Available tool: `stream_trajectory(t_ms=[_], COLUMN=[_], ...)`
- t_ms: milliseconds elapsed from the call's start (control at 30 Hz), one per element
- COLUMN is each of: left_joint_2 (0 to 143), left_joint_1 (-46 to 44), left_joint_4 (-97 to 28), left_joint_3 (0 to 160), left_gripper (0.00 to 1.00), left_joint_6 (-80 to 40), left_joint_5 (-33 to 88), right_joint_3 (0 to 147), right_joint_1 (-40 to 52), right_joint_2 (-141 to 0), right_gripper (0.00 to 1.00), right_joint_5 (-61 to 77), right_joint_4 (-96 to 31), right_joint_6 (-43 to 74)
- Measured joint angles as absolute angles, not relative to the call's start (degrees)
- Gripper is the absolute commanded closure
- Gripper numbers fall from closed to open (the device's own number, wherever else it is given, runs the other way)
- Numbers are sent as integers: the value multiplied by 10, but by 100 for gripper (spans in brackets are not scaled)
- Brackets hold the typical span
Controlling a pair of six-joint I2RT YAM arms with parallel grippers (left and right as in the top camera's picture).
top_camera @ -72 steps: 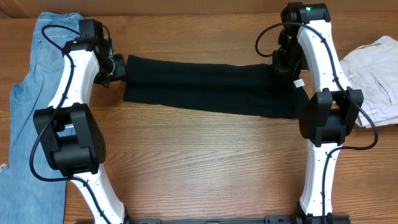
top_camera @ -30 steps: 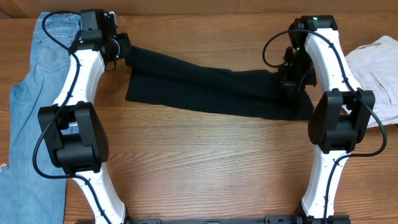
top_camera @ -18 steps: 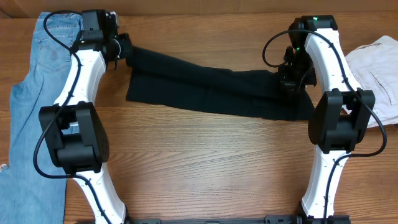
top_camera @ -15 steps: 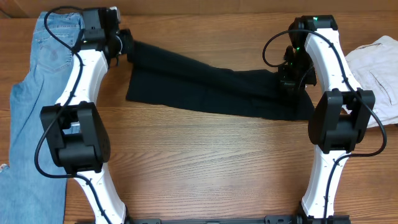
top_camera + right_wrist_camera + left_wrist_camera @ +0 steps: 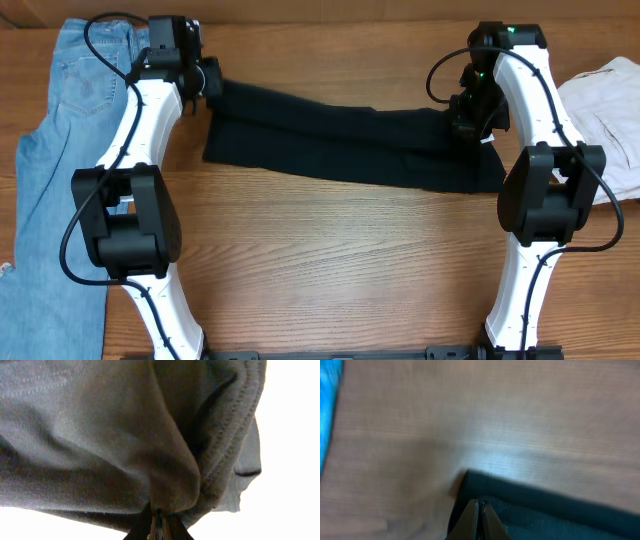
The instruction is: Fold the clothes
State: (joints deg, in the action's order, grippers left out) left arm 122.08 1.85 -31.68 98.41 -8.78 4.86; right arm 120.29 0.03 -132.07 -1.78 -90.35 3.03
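Wooden table (image 5: 330,260): fills the overhead view but for a strip beyond its far edge at the top. Light blue jeans (image 5: 60,130): laid lengthwise down the table's left side, cut off by the left and bottom borders and partly covered by the left arm (image 5: 150,120). The clothes (image 5: 340,145), one long black garment: spread crosswise over the far half of the table between the two arms, well apart from the jeans; its right end is hidden under the right arm (image 5: 530,90), and its far left corner is drawn up and away from the near edge, which lies flat. Pale garment (image 5: 605,110): crumpled at the right border and cut off there, its near left part hidden behind the right arm. Left tool (image 5: 212,80): fingers together, clamped on the far left corner of the clothes; the left wrist view is blurred and shows only the fingertips meeting over dark cloth, with bare wood beyond. Right tool (image 5: 468,125): fingers together, clamped on a bunched fold at the right end of the clothes; the right wrist view is filled by grey-black fabric with a stitched hem, the background washed out white, and the table cannot be made out there.
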Motion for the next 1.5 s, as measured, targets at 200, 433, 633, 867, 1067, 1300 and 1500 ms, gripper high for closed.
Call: stream_trajectory(t_ms=[200,433,633,867,1067,1300,1500], left_joint_2=[1222,1222,1222,1222,1222,1222,1222], left_joint_1=[18,18,18,18,18,18,18], left_joint_4=[-298,-328,-359,-359,-361,-380,-392], left_joint_3=[908,885,885,885,885,885,885], left_gripper=[96,96,96,93,95,92,84], left_joint_6=[-79,-73,-72,-72,-72,-72,-72], left_joint_5=[44,44,40,37,36,36,33], right_joint_3=[1203,1203,1203,1179,1087,1044,1040], right_joint_1=[0,0,0,0,0,0,0], right_joint_2=[-1321,-1321,-1321,-1320,-1320,-1320,-1320], right_gripper=[96,96,96,96,96,95,57], right_joint_5=[-19,-19,-19,-16,-16,-17,-19], right_joint_4=[-925,-950,-966,-966,-927,-907,-905], right_joint_6=[35,43,43,45,45,47,55])
